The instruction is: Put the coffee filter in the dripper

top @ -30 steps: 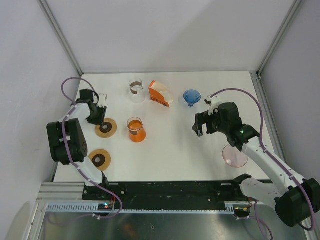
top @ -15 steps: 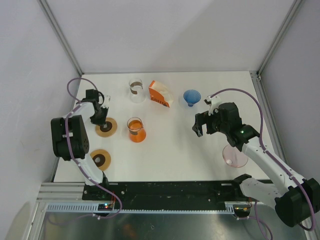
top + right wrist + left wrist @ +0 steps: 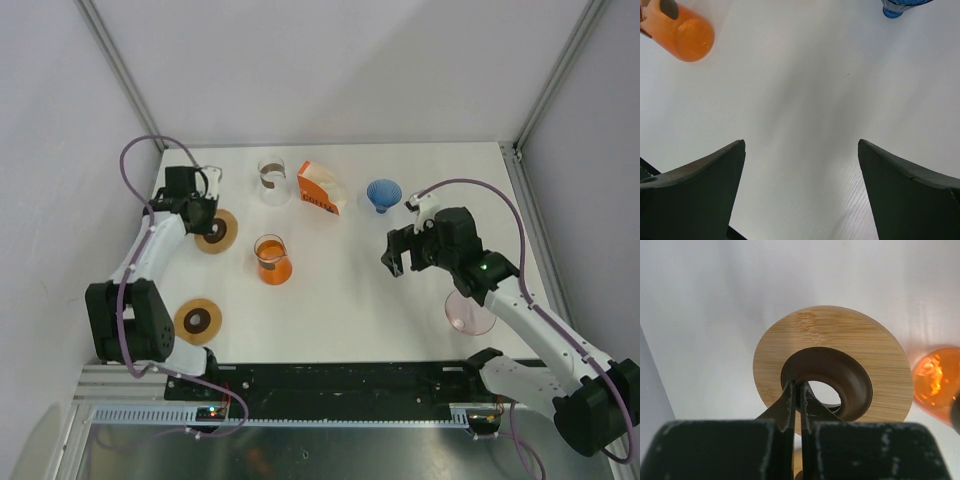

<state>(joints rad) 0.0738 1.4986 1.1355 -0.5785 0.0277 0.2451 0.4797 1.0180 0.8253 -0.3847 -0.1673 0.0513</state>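
Bamboo ring (image 3: 880, 365) with a dark brown funnel centre is pinched by left claw (image 3: 796, 388); right claw (image 3: 801, 145) gapes wide.

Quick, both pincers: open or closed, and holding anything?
Left pincer: closed, pinching the inner rim of the wooden ring.
Right pincer: open, holding nothing.

Colour key. Left claw (image 3: 796, 389): black. It grips a ring (image 3: 860, 345) of pale, fine-grained bamboo with a glossy dark brown collar. To its right is a translucent orange beaker (image 3: 935, 377). Desk (image 3: 350, 310): plain white. Right claw (image 3: 400, 255): black. Ahead and to its right is a blue ribbed dripper (image 3: 383, 194). Between the claws is an orange-and-white carton (image 3: 318, 188). Cables (image 3: 140, 160): purple.
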